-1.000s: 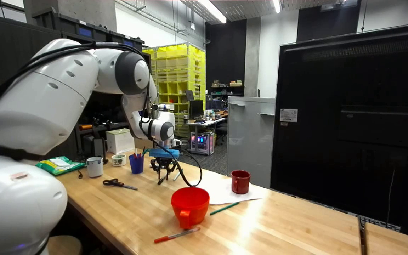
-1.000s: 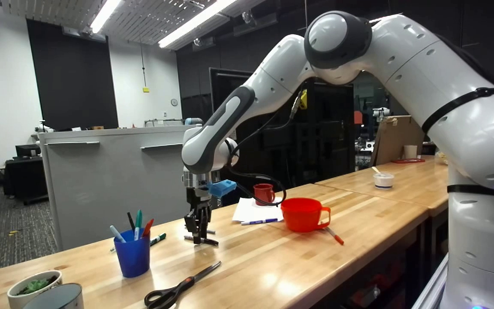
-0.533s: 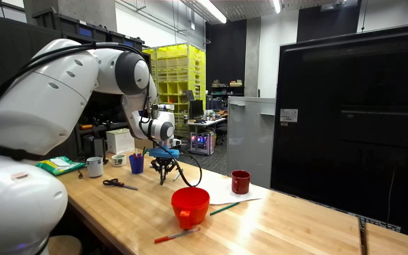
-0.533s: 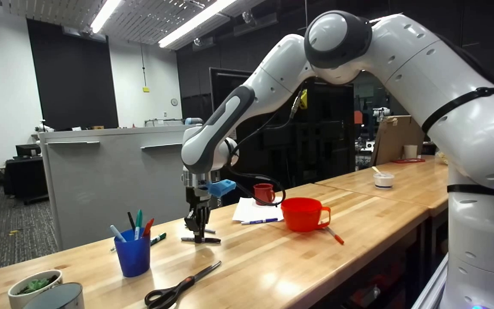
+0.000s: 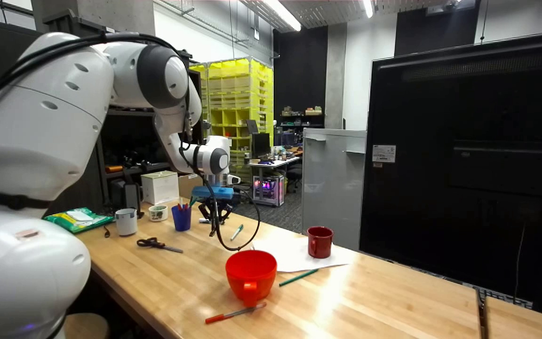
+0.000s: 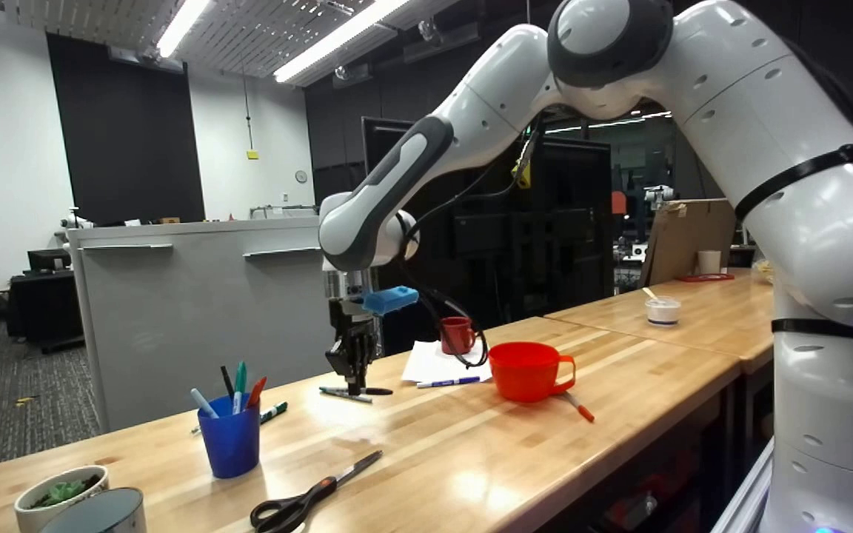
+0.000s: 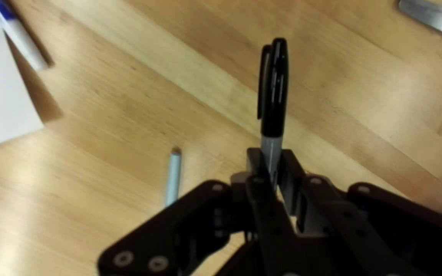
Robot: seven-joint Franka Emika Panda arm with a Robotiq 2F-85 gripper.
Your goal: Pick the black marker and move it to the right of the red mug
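Note:
My gripper (image 7: 269,161) is shut on the black marker (image 7: 275,88). The marker is gripped by its grey barrel, with its black cap sticking out beyond the fingertips in the wrist view. In an exterior view, the gripper (image 6: 355,386) holds the marker (image 6: 379,391) level above the table. In an exterior view, the gripper (image 5: 214,230) is partly covered by the cable, and only a dark end of the marker (image 5: 212,232) shows. The dark red mug (image 5: 320,244) stands upright on white paper, apart from the gripper; it also shows in an exterior view (image 6: 457,337).
A bright red bowl (image 5: 251,275) with a handle stands near the mug, close to the hanging cable. A light teal marker (image 7: 173,176) lies below the gripper. A green marker (image 5: 298,278), red pen (image 5: 235,312), blue marker (image 6: 447,382), scissors (image 6: 315,494) and blue cup (image 6: 229,443) are around.
The fingers have closed on the black marker, which lay on the table, and the gripper has risen with it. The red bowl has shifted and turned slightly.

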